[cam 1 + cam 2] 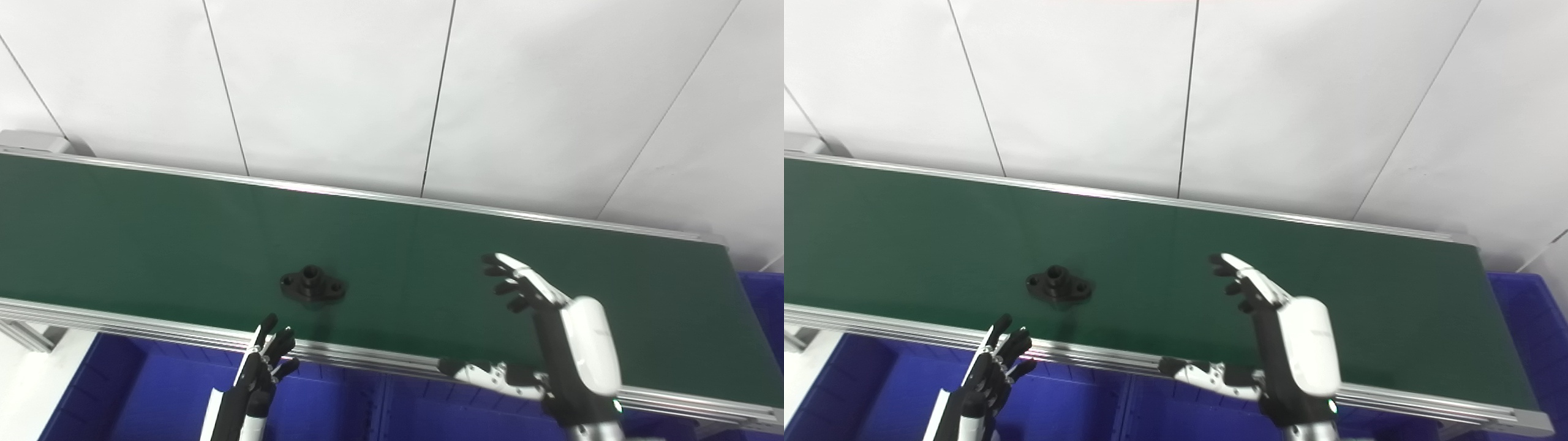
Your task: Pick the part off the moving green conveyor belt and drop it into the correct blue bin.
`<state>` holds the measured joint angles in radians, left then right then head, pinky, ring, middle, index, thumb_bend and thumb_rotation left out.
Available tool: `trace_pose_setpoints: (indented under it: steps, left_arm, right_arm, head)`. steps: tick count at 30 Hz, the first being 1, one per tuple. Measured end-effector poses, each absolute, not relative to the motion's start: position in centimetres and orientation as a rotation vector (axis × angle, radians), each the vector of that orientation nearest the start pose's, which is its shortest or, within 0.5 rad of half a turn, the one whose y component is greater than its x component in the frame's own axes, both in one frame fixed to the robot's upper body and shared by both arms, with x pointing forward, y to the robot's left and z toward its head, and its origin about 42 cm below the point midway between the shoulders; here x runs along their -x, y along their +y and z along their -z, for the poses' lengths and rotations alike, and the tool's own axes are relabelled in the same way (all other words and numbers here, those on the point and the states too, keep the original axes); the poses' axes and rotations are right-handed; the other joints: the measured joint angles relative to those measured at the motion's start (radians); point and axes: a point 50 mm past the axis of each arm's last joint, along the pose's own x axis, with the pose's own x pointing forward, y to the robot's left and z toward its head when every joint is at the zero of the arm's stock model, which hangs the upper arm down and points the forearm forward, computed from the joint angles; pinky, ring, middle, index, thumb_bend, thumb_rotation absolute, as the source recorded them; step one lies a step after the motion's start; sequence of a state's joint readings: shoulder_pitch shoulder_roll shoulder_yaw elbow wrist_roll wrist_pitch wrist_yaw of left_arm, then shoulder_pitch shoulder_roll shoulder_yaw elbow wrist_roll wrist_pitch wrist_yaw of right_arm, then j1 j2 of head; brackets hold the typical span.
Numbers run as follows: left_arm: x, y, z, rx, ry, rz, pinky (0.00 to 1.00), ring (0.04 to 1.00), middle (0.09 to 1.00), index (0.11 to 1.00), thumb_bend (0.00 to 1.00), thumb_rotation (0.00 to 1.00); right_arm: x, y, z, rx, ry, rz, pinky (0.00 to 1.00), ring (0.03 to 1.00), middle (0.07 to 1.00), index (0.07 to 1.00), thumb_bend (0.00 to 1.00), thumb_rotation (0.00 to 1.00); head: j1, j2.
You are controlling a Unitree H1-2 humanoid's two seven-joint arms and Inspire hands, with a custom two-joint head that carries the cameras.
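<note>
A black flanged part (313, 285) with a raised round hub lies flat on the green conveyor belt (153, 239), near its front edge. My right hand (551, 331) hovers over the belt well to the part's right, open, fingers spread and thumb stretched out to the left, holding nothing. My left hand (263, 367) sits low in front of the belt's near rail, just below and left of the part, fingers apart and pointing up, empty. In the right eye view the part (1058, 285) lies left of centre, between the two hands.
Blue bins (153, 392) line the space below the belt's near aluminium rail (367, 355), and another blue bin (765, 300) stands past the belt's right end. White wall panels rise behind the belt.
</note>
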<state>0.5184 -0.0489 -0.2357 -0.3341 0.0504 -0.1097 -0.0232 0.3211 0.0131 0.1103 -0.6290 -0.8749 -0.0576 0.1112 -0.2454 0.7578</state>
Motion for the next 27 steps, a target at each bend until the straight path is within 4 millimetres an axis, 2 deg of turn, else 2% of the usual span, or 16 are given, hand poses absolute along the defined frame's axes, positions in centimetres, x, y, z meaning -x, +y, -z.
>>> trace_pose_setpoints:
  steps: [5, 9, 15, 17, 20, 24, 27]
  left_arm:
    - [-12.1, 16.0, -10.1, 0.073, 0.037, 0.093, 0.83, 0.901, 0.898, 0.958, 0.88, 0.98]
    - [-12.0, 15.8, -10.1, 0.085, 0.038, 0.098, 0.84, 0.903, 0.899, 0.962, 0.88, 0.98]
    - [-11.9, 15.7, -10.0, 0.068, 0.044, 0.104, 0.82, 0.888, 0.887, 0.953, 0.93, 0.99]
    - [-11.9, 15.7, -10.0, 0.059, 0.044, 0.106, 0.81, 0.886, 0.885, 0.953, 0.94, 1.0]
    - [-11.9, 15.7, -10.0, 0.054, 0.044, 0.107, 0.82, 0.894, 0.894, 0.959, 0.94, 0.99]
    - [-11.9, 15.8, -9.7, 0.054, 0.053, 0.113, 0.85, 0.906, 0.899, 0.965, 0.93, 1.0]
    - [-11.9, 15.8, -9.5, 0.052, 0.061, 0.114, 0.84, 0.902, 0.894, 0.96, 0.92, 1.0]
  right_arm:
    - [-19.4, -18.7, -18.8, 0.909, -0.256, -0.051, 0.38, 0.504, 0.694, 0.781, 1.0, 0.42]
    - [-21.0, -18.3, -17.6, 0.952, -0.201, -0.09, 0.38, 0.497, 0.672, 0.769, 0.99, 0.39]
    - [-23.1, -17.5, -16.2, 1.035, -0.128, -0.18, 0.36, 0.462, 0.654, 0.74, 0.94, 0.38]
    - [-23.6, -17.0, -15.9, 1.058, -0.113, -0.203, 0.35, 0.464, 0.655, 0.734, 0.94, 0.38]
    - [-24.4, -16.4, -15.6, 1.077, -0.085, -0.223, 0.36, 0.489, 0.653, 0.73, 0.93, 0.37]
    - [-25.8, -15.5, -14.0, 1.105, -0.051, -0.274, 0.36, 0.499, 0.639, 0.729, 0.92, 0.38]
    - [-26.5, -15.4, -13.7, 1.126, -0.038, -0.283, 0.36, 0.488, 0.628, 0.732, 0.92, 0.39]
  head:
    - [0.006, -0.008]
    - [0.031, -0.038]
    - [0.029, -0.052]
    - [0.028, -0.054]
    - [0.017, -0.08]
    - [0.012, -0.086]
    - [0.021, -0.078]
